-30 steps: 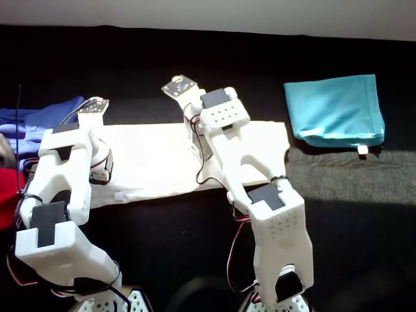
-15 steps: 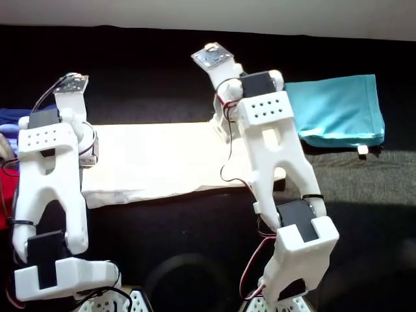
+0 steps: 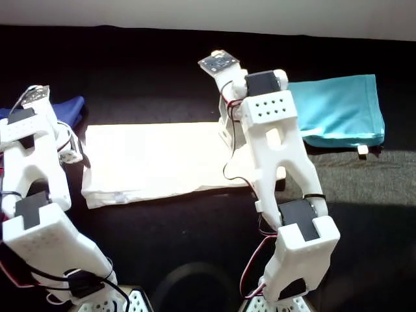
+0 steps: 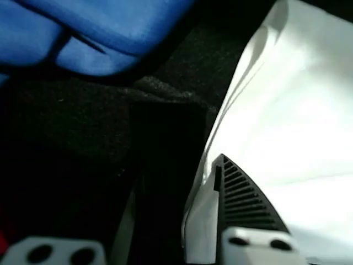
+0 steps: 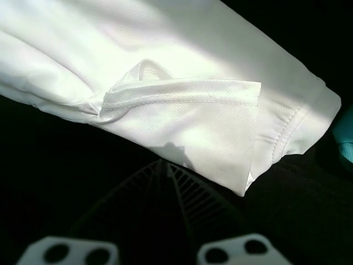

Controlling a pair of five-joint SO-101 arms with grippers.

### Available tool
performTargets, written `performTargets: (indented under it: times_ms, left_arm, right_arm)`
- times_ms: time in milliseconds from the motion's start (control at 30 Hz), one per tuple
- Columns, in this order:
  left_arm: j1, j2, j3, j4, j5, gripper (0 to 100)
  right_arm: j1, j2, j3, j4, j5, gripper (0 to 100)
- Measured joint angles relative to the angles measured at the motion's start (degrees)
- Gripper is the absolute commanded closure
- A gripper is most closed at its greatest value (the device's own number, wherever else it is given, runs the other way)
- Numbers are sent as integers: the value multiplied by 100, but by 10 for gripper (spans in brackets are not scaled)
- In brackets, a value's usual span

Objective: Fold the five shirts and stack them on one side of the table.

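White shirt [image 5: 182,110] hem sits right at the right gripper [image 5: 165,163] tips, which are pressed together on nothing I can make out. The left gripper [image 4: 209,171] is at the other end, can't tell its grip. The right arm just swung out from the middle toward the right end, so I'd guess end folds come next. A folded teal shirt [image 3: 335,110] lies just past the right gripper.

two white so-101 arms, rigid plastic shells
left arm [image 3: 36,172] and right arm [image 3: 279,146]: white angular links, black servo blocks [image 3: 299,221] at the joints, red and black cables [image 3: 246,276], a hole grid [image 3: 270,104] on the wrist housing, a bare camera board [image 3: 220,62] at each wrist, black ribbed fingers [image 4: 242,193] on white mounts.
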Motion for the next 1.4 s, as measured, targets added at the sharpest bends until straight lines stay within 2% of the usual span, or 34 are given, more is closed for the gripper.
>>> performTargets:
  times_ms: [133, 367, 700, 1000, 1233, 1400]
  left_arm:
    - [220, 527, -316, 18, 9, 802]
    - [246, 695, -642, 220, 149, 802]
    - [343, 782, -2057, 1899, 185, 802]
    - [396, 1890, -2207, 1679, 185, 802]
    - [519, 2136, -2479, 1723, 185, 804]
    - [756, 2136, -2479, 1741, 185, 936]
  right_arm:
    - [0, 0, 0, 0, 0, 991]
    - [0, 0, 0, 0, 0, 991]
    - [0, 0, 0, 9, 0, 991]
    - [0, 0, 0, 9, 0, 991]
    - [0, 0, 0, 9, 0, 991]
    - [0, -176, 0, 9, 0, 991]
